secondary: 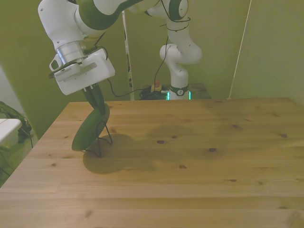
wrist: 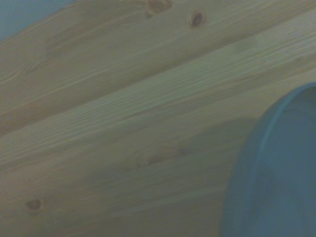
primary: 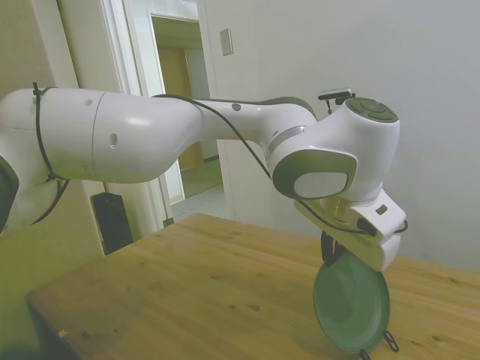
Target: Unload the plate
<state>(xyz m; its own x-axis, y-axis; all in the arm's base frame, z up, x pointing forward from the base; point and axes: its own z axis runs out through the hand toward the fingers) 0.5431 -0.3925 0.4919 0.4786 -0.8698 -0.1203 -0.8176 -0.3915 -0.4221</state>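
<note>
The dark green plate (secondary: 89,129) stands on edge, leaning in a thin black wire stand (secondary: 105,138) near the front view's left side of the table. From above, my gripper (secondary: 99,104) comes down onto the plate's top rim, its dark fingers pressed together on that rim. The side view shows the plate (primary: 351,304) upright under the gripper (primary: 330,253), with the feet of the stand (primary: 391,342) poking out below. In the wrist view, a blurred curve of the plate (wrist: 279,173) fills one corner over wood grain.
The wooden table (secondary: 190,156) stretches wide toward the front view's right. My own white robot base (secondary: 178,61) stands behind the far edge. The table's near-left edge (secondary: 28,156) lies close to the plate.
</note>
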